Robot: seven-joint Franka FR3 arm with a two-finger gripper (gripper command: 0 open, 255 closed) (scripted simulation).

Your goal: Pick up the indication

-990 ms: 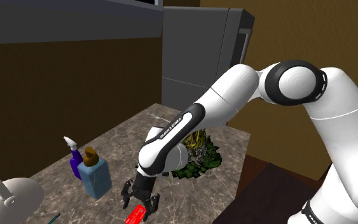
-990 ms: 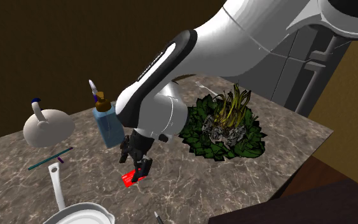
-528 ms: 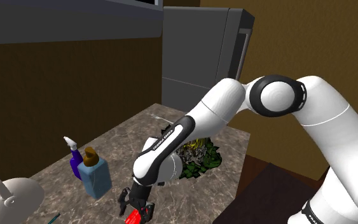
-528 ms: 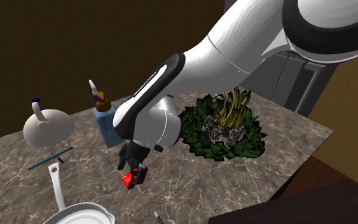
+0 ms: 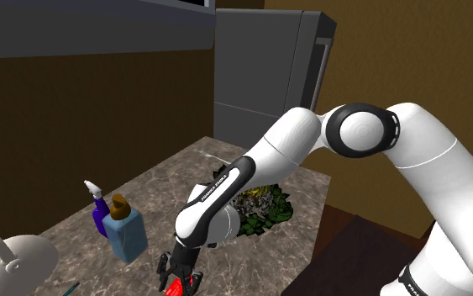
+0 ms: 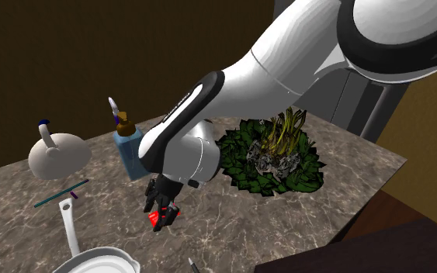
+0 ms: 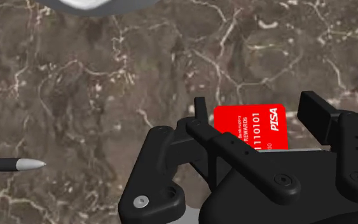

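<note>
The arm bends low over the brown marble countertop [image 6: 302, 209], and its black gripper [image 7: 255, 109] stands directly above the red card [image 7: 250, 124], which I take to be the thing to pick up. The card carries white print: "REWARDS", a row of digits and "PISA". It lies on the stone a little in front of the blue soap bottle [image 6: 131, 155] in the second exterior view, near it but not touching, and well apart from the leafy plant [image 6: 275, 155]. In the wrist view the two fingers [image 7: 201, 108] are spread, one just beside each side edge of the card, with a thin strip of stone showing on both sides, so the tool is open and holds nothing. I judge that the approach is finished and the grasp comes now. The next move calls for closing on the two edges, low enough to catch such a thin thing, and only then lifting. A flat card may easily slip out. The gripper's body covers the near part of the card and cuts off its print, and I cannot tell whether the fingertips already reach the stone. In the shoulder view the card [image 5: 176, 288] sits at the bottom edge, partly cut off. A dark pen with a grey tip [image 7: 9, 165] also lies on the counter, its other end out of sight.
</note>
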